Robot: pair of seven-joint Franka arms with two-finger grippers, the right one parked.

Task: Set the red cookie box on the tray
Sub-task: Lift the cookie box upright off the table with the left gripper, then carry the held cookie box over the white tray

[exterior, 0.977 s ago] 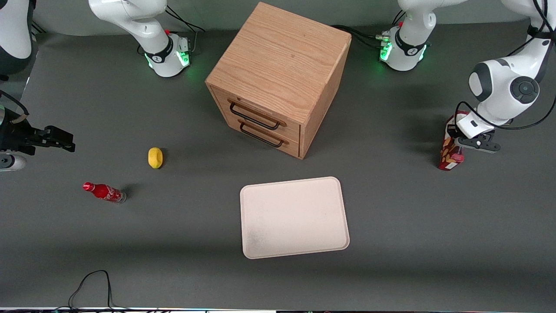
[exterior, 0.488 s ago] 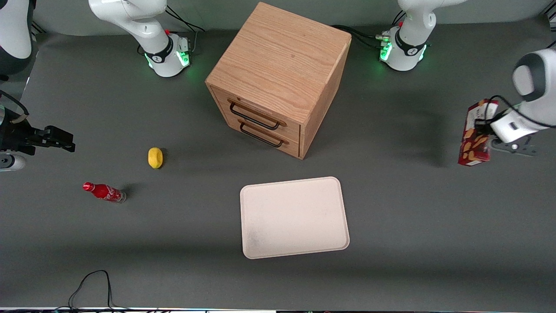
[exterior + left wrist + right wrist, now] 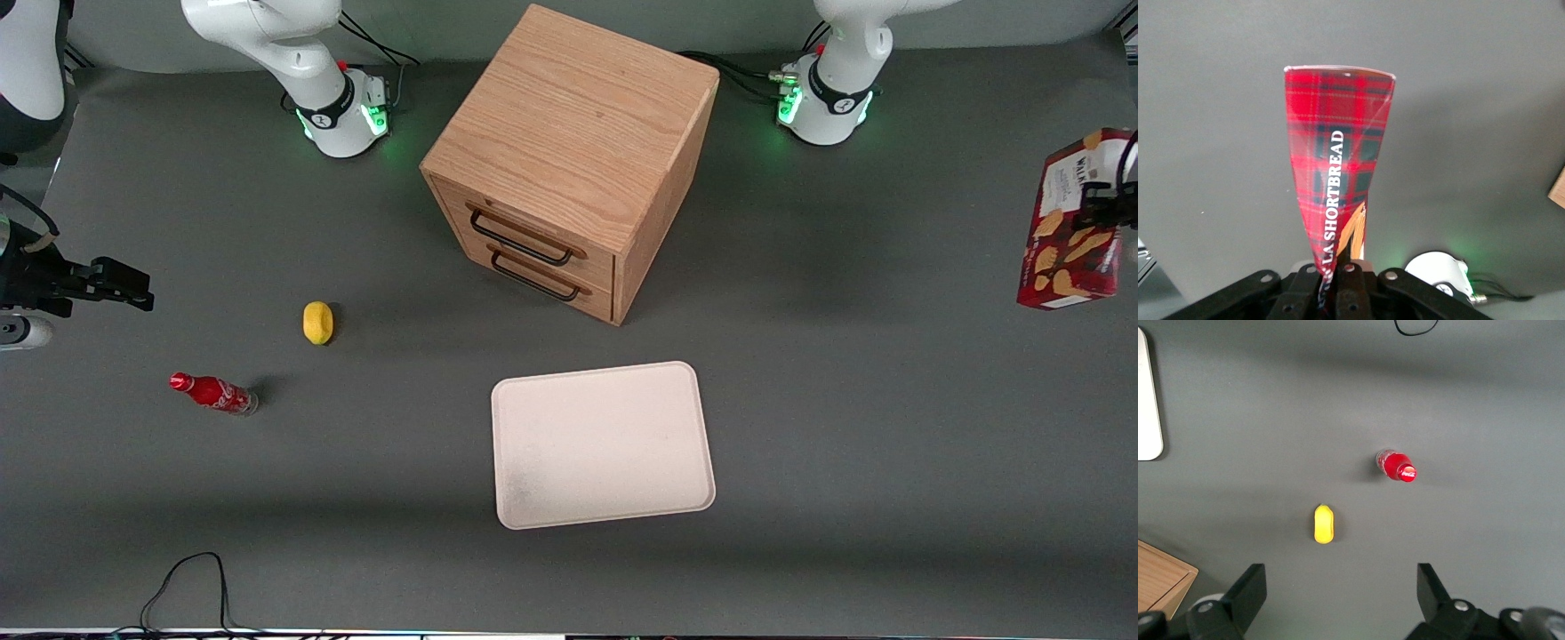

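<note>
The red cookie box (image 3: 1071, 222), dark red with tan cookie pictures and a white label, hangs in the air above the table at the working arm's end, tilted a little. My left gripper (image 3: 1109, 212) is shut on it, mostly cut off by the frame edge. In the left wrist view the tartan box (image 3: 1338, 160) stretches away from the gripper (image 3: 1335, 293), whose fingers pinch its near end. The pale pinkish tray (image 3: 603, 444) lies flat and bare near the front camera, well away from the box.
A wooden two-drawer cabinet (image 3: 569, 160) stands mid-table, farther from the front camera than the tray. A yellow fruit (image 3: 317, 322) and a small red soda bottle (image 3: 213, 393) lie toward the parked arm's end. A black cable (image 3: 187, 582) loops at the front edge.
The gripper has lifted the cookie box off the table and carried it upward and outward toward the working arm's end, to the edge of the front view. Nothing else moved.
</note>
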